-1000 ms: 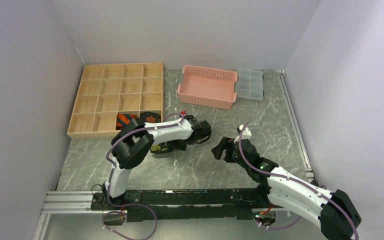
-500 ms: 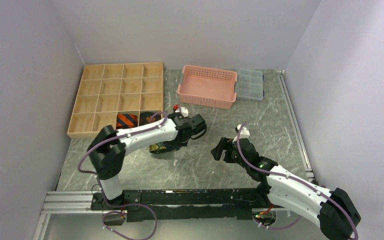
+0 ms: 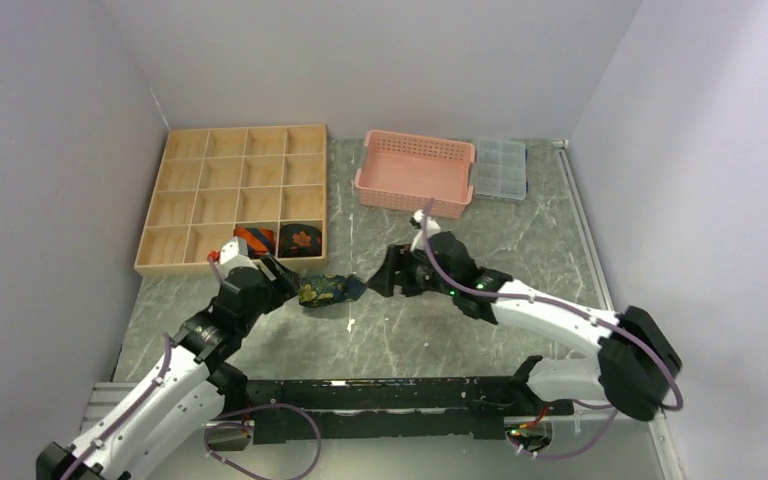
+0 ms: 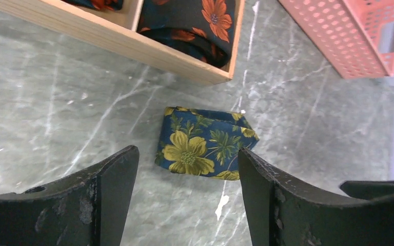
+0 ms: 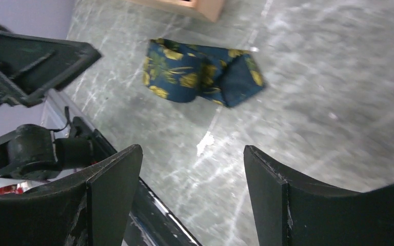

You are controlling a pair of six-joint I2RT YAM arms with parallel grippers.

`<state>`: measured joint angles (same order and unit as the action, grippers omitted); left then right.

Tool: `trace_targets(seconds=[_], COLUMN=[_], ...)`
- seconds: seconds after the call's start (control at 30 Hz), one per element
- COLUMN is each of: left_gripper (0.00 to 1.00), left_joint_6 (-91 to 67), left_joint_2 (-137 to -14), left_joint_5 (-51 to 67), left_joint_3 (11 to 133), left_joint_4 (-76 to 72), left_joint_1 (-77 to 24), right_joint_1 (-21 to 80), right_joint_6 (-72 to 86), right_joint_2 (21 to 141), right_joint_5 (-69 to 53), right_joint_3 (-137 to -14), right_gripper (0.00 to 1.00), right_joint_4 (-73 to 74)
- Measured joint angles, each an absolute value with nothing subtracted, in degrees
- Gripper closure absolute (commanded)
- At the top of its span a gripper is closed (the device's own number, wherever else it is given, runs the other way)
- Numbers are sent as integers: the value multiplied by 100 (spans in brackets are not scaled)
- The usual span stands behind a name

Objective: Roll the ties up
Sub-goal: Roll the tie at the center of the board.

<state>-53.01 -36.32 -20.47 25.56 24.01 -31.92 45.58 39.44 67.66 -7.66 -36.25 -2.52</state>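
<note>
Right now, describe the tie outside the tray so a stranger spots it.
Find the wooden compartment tray at far left. Off its near right corner, on the marble, lies a folded navy tie. Only it has yellow-green flowers; the two ties inside are orange-patterned.

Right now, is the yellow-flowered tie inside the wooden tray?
No, the yellow-flowered tie lies on the table beside the wooden tray, in no compartment.

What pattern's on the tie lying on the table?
The tie is navy with yellow flowers; left wrist view.
</note>
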Motion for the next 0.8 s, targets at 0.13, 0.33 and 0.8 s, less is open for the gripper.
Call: trace_targets(seconds=[0.13,0.33,0.8], left_gripper=[22,16,15], left_joint_6=[-5170,-5238,-5321], left_joint_2=[-3577,-4991,-4580], left_joint_5=[-972,952,2043], left_joint_3=[2056,1935,1339], left_joint_4=[1559,110,-408], left_joint_1=[-2362,-703,-377], right_joint_1=[4987,5382,5564], right_joint_6=[3953,3920,3607], right_joint_2=[7660,8873,10304], right_joint_5=[-755,-513,152], right_joint_3=[-4418,-5463,-6641], right_gripper=[23,25,24], right_joint_4=[-307,-165,666])
